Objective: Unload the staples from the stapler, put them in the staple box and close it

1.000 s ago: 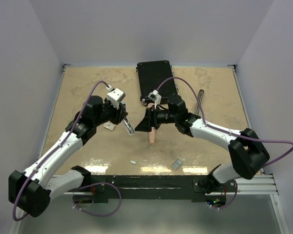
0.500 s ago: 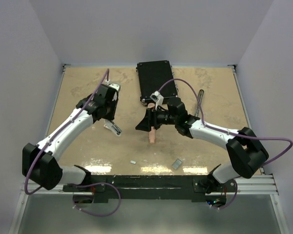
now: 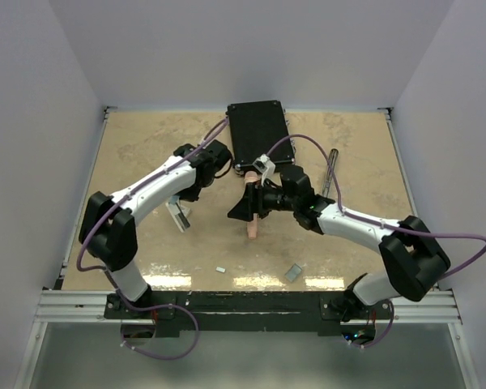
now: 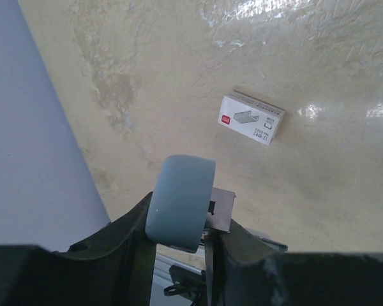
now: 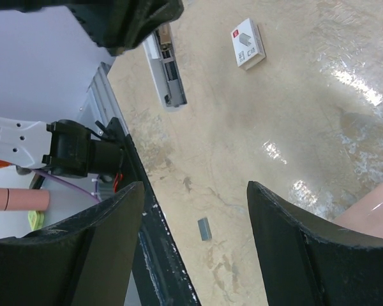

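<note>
Overhead view of a tan table w/ two robot arms reaching in from the near edge.

The L arm bends toward table centre-left. The L gripper is clamped on the stapler. In the L wrist view the dark fingers squeeze the stapler's rounded light-blue body on both sides, w/ a silvery metal part poking out on the right. The stapler is held up off the table. A small white staple box w/ a red label lies flat on the surface beyond it.

The R arm reaches in from the right toward the middle. The R gripper is spread wide w/ nothing btwn its fingers. A pink stick lies just beside it, outside the fingers. In the R wrist view the stapler hangs from the L gripper at top, its long pale side w/ a metal channel facing the camera, and the staple box sits near it.

Loose on the table near the front edge: a small staple strip, also seen in the R wrist view, and well apart to its right a bigger grey staple block.

A flat black case lies at the far edge. A dark rod lies to its right.
</note>
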Controlling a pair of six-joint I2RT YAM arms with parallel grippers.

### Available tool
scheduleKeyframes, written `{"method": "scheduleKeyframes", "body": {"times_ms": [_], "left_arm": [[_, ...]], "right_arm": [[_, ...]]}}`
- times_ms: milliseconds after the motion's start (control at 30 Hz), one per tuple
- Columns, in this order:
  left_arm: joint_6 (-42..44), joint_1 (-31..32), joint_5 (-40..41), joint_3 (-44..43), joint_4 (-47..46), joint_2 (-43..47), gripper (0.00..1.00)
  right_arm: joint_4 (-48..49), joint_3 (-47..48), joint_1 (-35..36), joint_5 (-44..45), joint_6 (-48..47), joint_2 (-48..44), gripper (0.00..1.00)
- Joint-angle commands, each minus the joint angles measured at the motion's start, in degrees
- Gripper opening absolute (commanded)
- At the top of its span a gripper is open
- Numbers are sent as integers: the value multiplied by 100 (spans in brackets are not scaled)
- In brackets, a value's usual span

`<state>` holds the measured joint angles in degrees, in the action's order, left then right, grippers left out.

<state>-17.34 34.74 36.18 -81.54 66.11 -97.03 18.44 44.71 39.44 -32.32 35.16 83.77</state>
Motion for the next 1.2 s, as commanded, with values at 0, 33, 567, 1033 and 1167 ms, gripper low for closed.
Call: {"method": "scheduleKeyframes", "body": {"times_ms": [0, 33, 567, 1033, 1167], "left_arm": [[-164, 59, 845, -371, 570, -595, 0], [-181, 103, 942, -424, 657, -719, 0], [-454, 419, 1857, -697, 904, -2109, 0], [-771, 674, 2005, -617, 930, -2610, 0], [-517, 674, 2313, -915, 930, -2356, 0]], "right_arm": [[-32, -76, 2, 155, -96, -492, 70], [-85, -85, 11, 190, -114, -545, 70], [-666, -261, -6, 648, -369, -1389, 70], [-1158, -15, -7, 806, -571, -1759, 70], [-1211, 3, 2, 806, -545, -1846, 70]]}}
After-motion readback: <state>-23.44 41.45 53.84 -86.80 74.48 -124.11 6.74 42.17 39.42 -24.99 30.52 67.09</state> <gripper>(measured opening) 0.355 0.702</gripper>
